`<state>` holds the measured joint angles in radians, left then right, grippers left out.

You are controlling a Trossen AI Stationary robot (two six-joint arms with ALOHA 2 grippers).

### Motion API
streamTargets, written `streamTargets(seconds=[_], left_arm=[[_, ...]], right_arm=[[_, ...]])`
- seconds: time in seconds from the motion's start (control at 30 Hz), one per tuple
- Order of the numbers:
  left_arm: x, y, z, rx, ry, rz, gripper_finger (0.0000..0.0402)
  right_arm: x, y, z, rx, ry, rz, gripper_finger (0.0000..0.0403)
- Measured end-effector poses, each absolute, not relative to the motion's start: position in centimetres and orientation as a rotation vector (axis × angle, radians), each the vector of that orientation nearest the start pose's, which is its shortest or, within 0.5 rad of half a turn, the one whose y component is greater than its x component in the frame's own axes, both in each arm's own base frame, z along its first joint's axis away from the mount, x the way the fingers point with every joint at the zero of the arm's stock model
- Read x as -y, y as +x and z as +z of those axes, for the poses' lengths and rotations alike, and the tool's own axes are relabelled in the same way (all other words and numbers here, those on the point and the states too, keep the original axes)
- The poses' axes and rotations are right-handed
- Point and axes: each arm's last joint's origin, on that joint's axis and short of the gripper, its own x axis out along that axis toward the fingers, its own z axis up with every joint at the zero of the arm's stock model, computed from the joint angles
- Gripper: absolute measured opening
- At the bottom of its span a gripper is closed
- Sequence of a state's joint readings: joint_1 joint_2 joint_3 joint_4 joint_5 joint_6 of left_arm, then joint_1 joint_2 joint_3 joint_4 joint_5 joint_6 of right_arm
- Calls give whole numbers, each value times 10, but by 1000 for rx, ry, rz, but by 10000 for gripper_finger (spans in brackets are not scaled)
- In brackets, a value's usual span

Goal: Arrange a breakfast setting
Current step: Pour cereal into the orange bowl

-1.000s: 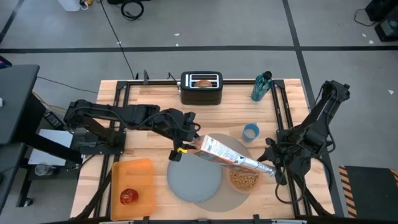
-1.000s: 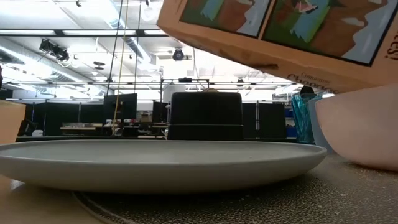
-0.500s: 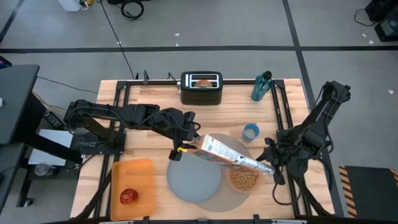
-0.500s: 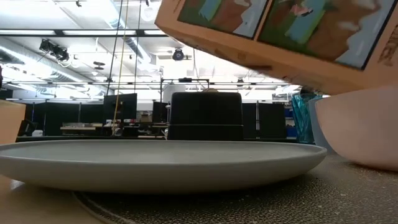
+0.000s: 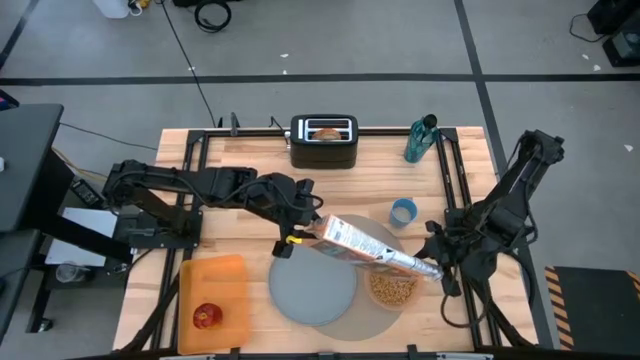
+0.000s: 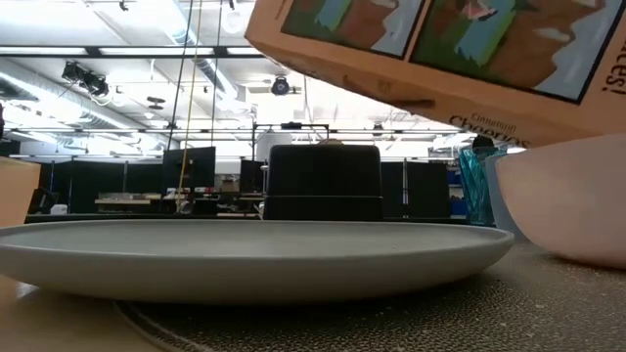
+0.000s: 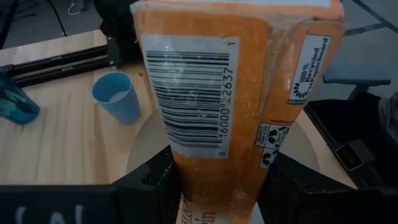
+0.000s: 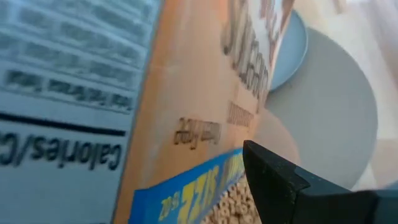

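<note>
High view: you see the cereal box (image 5: 350,240) lying tilted over the round grey mat (image 5: 375,318), held at its closed end.
Left gripper: your left gripper (image 5: 298,236) is clamped on the box's closed end, just off the mat's edge on the toaster side; in the left wrist view its dark fingers (image 7: 152,177) press both sides of the box (image 7: 211,93).
Right gripper: your right gripper (image 5: 436,270) sits at the box's silver liner end, beside the bowl; whether its fingers are closed on the liner you cannot tell.
Bowl: the pink bowl (image 5: 392,288) stands on the mat, under the box's open end, with cereal in it.
Plate: the blue-grey plate (image 5: 312,289) lies on the mat, just beside the bowl, bare; in the low view it (image 6: 254,256) fills the foreground with the box (image 6: 440,49) above it.
Apple: the small red apple (image 5: 207,317) rests on the orange board (image 5: 212,278), which lies beside the mat, well apart from the bowl.
Bagel: a toasted piece (image 5: 326,131) sits in the black toaster (image 5: 324,142), far across the table from the mat.
Cup: a small blue cup (image 5: 403,212) stands just beyond the mat's edge.
Bottle: a teal bottle (image 5: 420,138) stands farther off, near the toaster's side of the table.
</note>
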<state>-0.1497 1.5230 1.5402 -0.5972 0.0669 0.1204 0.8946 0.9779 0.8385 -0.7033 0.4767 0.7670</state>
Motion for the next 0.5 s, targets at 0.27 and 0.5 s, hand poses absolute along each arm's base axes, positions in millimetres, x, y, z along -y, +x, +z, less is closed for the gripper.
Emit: streamTargets(seconds=[0.27,0.5], left_arm=[[51,328,377,-580,136,-242,171],[50,327,377,-593,137,-238,171]], right_arm=[[-132,130,292,-759,204,116,168],[-131,128,293,-737,181,79,168]])
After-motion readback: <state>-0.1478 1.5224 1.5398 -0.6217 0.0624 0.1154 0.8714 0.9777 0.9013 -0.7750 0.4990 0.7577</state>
